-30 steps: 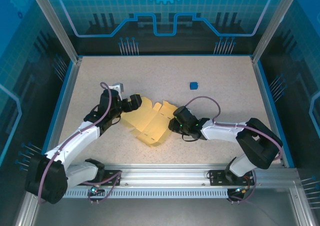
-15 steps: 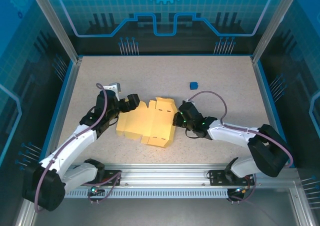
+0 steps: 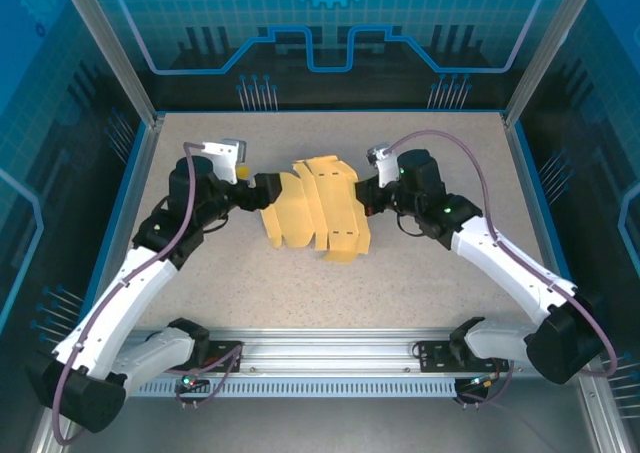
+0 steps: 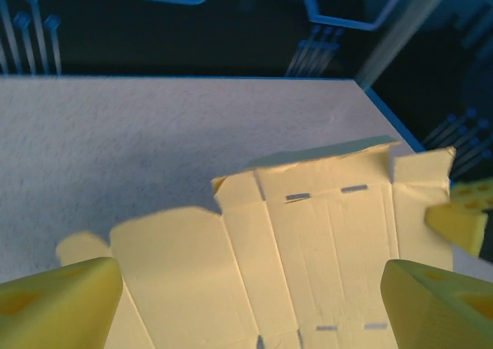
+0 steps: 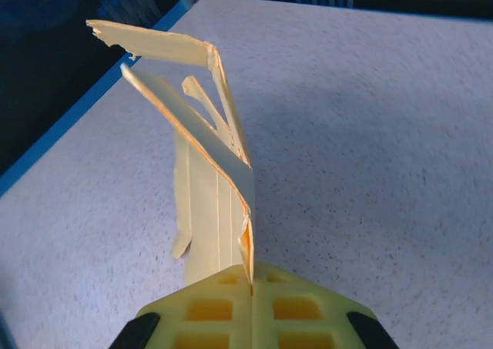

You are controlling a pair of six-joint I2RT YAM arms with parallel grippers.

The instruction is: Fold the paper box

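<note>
The paper box (image 3: 318,209) is a pale yellow die-cut sheet with flaps and slots, raised off the table between the two arms. My right gripper (image 3: 369,200) is shut on its right edge. In the right wrist view the fingers (image 5: 208,310) pinch the card (image 5: 214,191), which rises edge-on ahead of them. My left gripper (image 3: 263,192) stands open at the sheet's left edge. In the left wrist view its fingers (image 4: 60,303) stand wide apart, with the creased sheet (image 4: 308,241) spread between and beyond them. The right gripper's yellow tip (image 4: 459,219) shows at the sheet's right edge.
The speckled table (image 3: 300,303) has blue raised edges (image 3: 527,188) at the sides and back. An aluminium rail (image 3: 330,358) with both arm bases runs along the front. Both arms reach toward the back middle.
Both arms have swung toward the back of the table. The right gripper closed on the sheet's right edge and lifted it; the sheet moved back and tilted up with it.
</note>
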